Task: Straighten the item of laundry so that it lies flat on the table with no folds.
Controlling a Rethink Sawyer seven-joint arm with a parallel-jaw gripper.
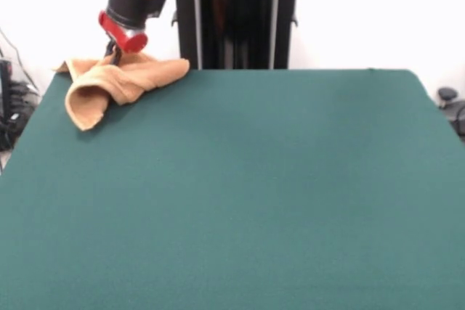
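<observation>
Gripper: lowered onto the bunched towel, its tips sunk in the cloth, so whether it grips cannot be told. Towel: crumpled and folded at a far corner of the table, presumably engaged there for spreading flat.

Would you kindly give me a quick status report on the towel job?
Gripper down on the towel, jaws hidden. Towel bunched and folded at the table's far corner. Nothing in the way.
</observation>
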